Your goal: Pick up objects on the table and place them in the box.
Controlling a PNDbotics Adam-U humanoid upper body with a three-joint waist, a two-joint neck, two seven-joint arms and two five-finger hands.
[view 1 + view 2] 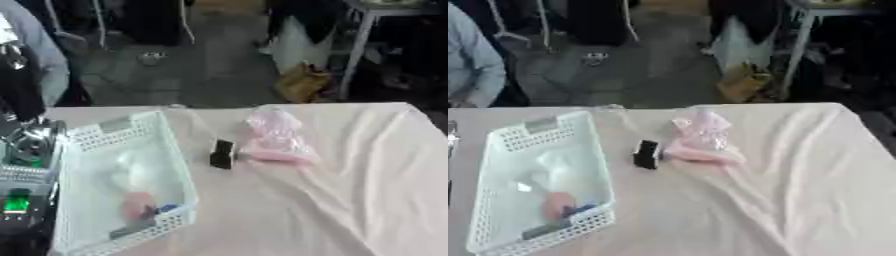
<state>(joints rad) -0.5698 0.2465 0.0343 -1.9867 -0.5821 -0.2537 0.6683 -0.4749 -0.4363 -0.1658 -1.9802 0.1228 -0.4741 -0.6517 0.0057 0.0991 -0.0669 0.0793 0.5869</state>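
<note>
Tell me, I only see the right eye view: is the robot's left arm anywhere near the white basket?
Observer: Yes. In the left eye view the left arm fills the left edge, right beside the basket.
Child: Is anything glowing on it?
Observer: A green light shows low on the arm.
Child: Does the arm cover the basket?
Observer: A little. Its silver joint seems to overlap the basket's far-left corner in that view. No robot hand shows.
</note>
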